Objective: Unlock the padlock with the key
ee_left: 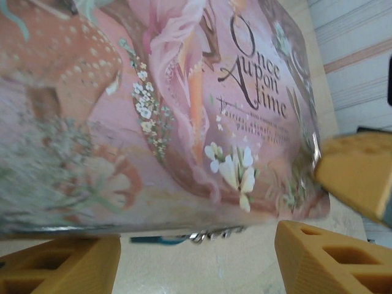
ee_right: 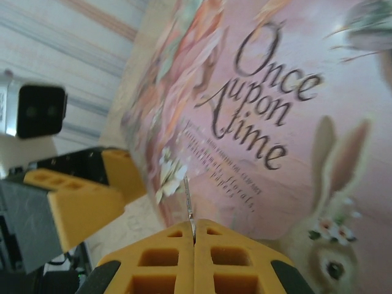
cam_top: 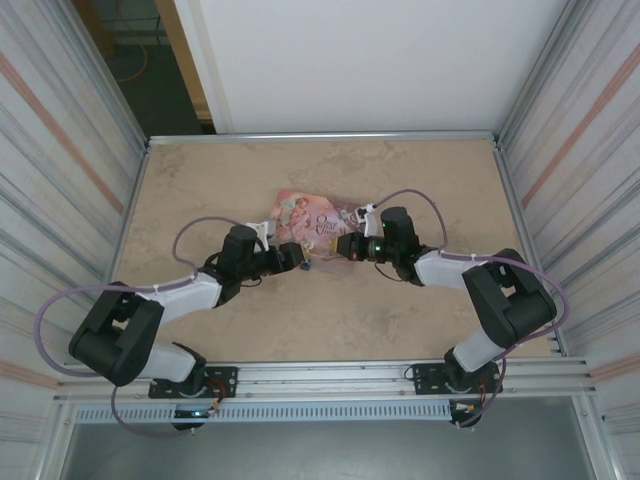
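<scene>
The padlock (ee_left: 153, 239) shows as a thin dark teal sliver with a pale metal bit, lying on the table at the near edge of the pink tin (ee_left: 184, 110). My left gripper (ee_left: 196, 257) is open, its orange fingers (ee_left: 331, 257) spread on either side of the padlock and a little short of it. My right gripper (ee_right: 194, 229) is shut on the key (ee_right: 188, 199), whose thin silver blade sticks out toward the pink tin (ee_right: 294, 122). From above, the left gripper (cam_top: 298, 258) and right gripper (cam_top: 346, 247) face each other by the tin's front edge.
The pink illustrated tin (cam_top: 312, 218) lies mid-table right behind both grippers. My left gripper's fingers (ee_right: 79, 202) sit close to the left of the key. Metal rails (cam_top: 320, 137) and corrugated walls close in the marbled table (cam_top: 330, 330).
</scene>
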